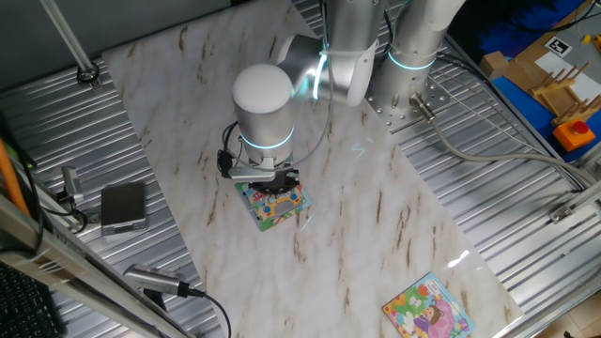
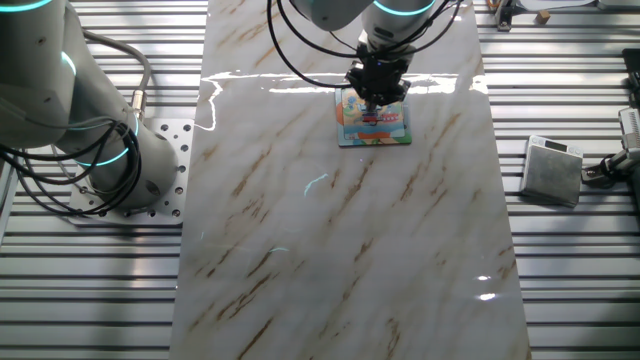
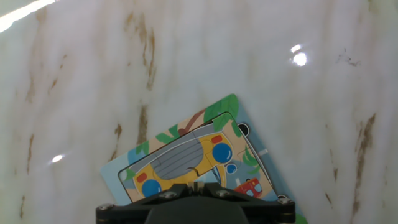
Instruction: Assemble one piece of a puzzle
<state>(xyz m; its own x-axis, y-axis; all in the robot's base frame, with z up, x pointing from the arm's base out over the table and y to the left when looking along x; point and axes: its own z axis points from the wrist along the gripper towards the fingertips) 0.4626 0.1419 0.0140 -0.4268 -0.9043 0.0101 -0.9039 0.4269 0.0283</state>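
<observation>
Misalignment is the main risk, I judge: the claw [image 2: 376, 97] sits low over the puzzle [image 3: 205, 162], touching or just above it, and a crooked press could skew the board on the slick counter [image 2: 340, 240]. Claw width and the piece stay hidden beneath it. Square, with no long axis, the puzzle lies nearly parallel to the counter's edges. 1 second puzzle [image 1: 428, 310] lies well apart.

arm: bent over from its base, wrist pointing straight down | tool [image 1: 277, 184]: lowered close to the surface, fingers vertical | fingertips: hidden under the tool body in the hand view, too dark to separate in both fixed views | jaw state: cannot be made out
</observation>
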